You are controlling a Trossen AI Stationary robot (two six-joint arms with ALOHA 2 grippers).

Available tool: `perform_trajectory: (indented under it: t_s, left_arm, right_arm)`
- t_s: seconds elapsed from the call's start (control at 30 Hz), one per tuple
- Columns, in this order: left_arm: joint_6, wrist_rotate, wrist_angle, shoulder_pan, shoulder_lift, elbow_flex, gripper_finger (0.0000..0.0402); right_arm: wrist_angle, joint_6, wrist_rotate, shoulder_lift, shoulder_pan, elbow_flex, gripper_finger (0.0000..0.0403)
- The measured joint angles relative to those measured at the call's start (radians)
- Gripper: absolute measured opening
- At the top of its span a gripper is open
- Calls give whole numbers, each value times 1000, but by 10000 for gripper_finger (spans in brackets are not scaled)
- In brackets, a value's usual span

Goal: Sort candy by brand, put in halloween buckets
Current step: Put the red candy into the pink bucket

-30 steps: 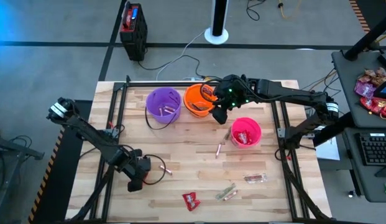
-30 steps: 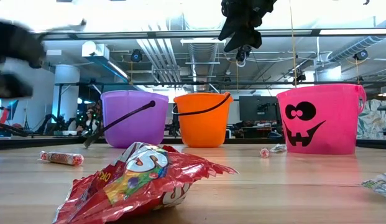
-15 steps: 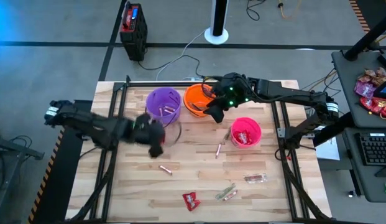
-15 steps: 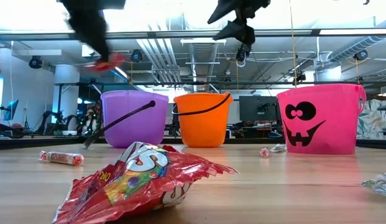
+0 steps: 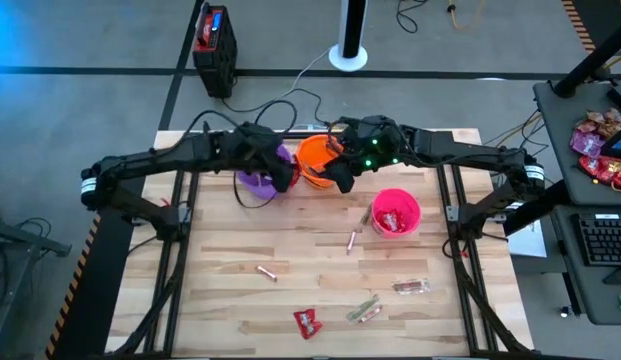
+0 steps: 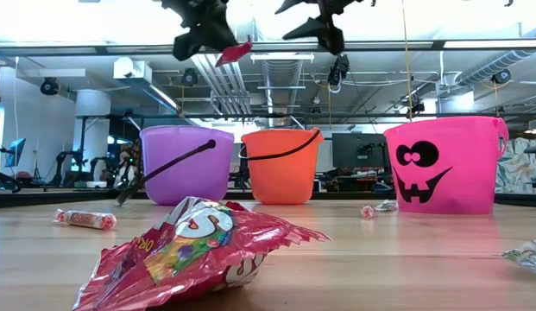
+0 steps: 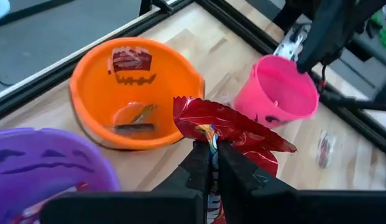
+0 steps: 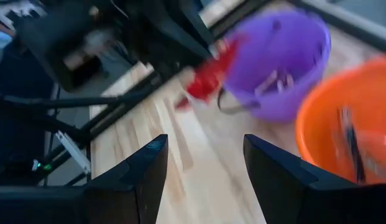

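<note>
Three buckets stand at the table's far side: purple (image 5: 258, 166), orange (image 5: 314, 160) and pink (image 5: 395, 212). My left gripper (image 5: 278, 172) hovers high between the purple and orange buckets, shut on a red square candy packet (image 7: 225, 129). My right gripper (image 5: 343, 176) hangs open beside the orange bucket, toward the pink one, touching nothing. Loose candy lies on the boards: a red packet (image 5: 307, 322), two pinkish sticks (image 5: 266, 271) (image 5: 351, 241) and small bars (image 5: 365, 309) (image 5: 411, 287). My left gripper pinches the red packet between its two fingertips (image 7: 199, 163) at the packet's lower edge (image 7: 210, 142). The packet is lifted clear, high above the bucket rims (image 6: 235, 52), and sticks out beyond the fingers over the gap between the purple and orange buckets.
The orange bucket holds dark bars and a red wrapper (image 7: 130, 61); the purple one holds pinkish sticks. A black frame rail (image 5: 450, 215) runs along the table's sides. The two arms are close together above the buckets. A big red packet (image 6: 194, 250) lies near the low camera.
My left gripper has risen from the table's near-left part and swung toward the far edge and the right, carrying the red packet high up to the purple and orange buckets. My right gripper has tipped from pointing down toward level, staying beside the orange bucket.
</note>
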Motion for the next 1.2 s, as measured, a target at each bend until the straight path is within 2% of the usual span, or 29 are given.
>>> perform_trajectory:
  t_s: [0.2,0.43,0.53,0.73,0.9,1.03,1.2]
  left_arm:
    - [-63,-20,-10,-3,120,121,5]
    - [-3,-31,-46,-9,226,257,5]
    - [14,-31,-77,-10,251,297,5]
    - [21,-21,-82,-20,259,318,5]
    - [21,-20,-83,-24,253,318,5]
    - [48,-8,-77,-27,252,318,5]
    - [76,-1,-56,-34,252,318,8]
  right_arm:
    - [40,-53,15,24,3,0,201]
    - [4,-26,21,50,2,-1,201]
    - [-24,-15,76,57,3,0,199]
    - [-51,-32,200,58,1,0,185]
    - [-41,-73,213,51,2,0,171]
    - [-41,-99,161,57,1,0,135]
    - [-22,-135,134,64,2,0,35]
